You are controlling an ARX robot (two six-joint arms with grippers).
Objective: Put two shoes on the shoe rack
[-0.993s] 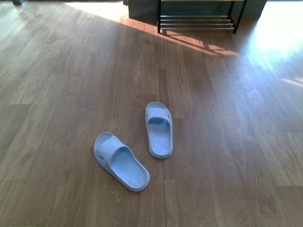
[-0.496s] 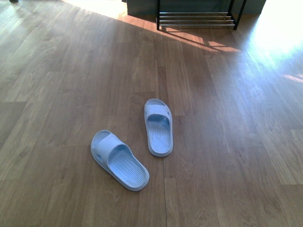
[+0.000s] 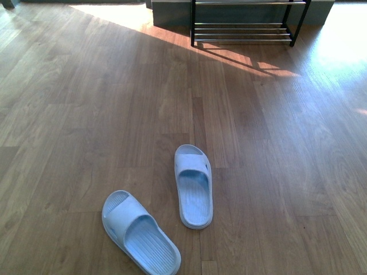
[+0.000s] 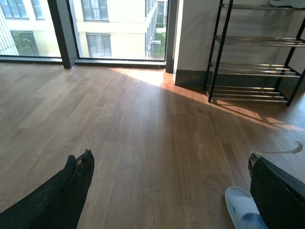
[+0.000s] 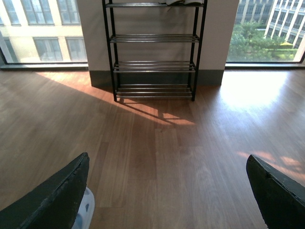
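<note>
Two pale-blue slides lie on the wooden floor in the front view, one [image 3: 193, 186] pointing away and the other [image 3: 139, 234] angled at the lower left. The shoe rack [image 3: 243, 26] stands far off against the wall; only its lowest bars show there. No arm appears in the front view. My left gripper [image 4: 171, 191] is open over bare floor, with a slide's toe [image 4: 243, 210] beside its right-hand finger [image 4: 279, 195]. My right gripper [image 5: 167, 191] is open too, holding nothing, and a slide's edge [image 5: 85, 210] peeks from behind one finger. The rack [image 5: 155, 52] faces it, several tiers tall.
Large windows [image 4: 119, 28] run along the far wall to the left of the rack [image 4: 252, 67]. Sunlight patches [image 3: 241, 57] fall on the floor before the rack. A pale shape [image 5: 183, 2] rests on the top tier, cut off by the frame edge.
In the front view the slides have slid lower and grown larger, and a little more of the rack shows at the top. The slides keep the same layout on the floor.
</note>
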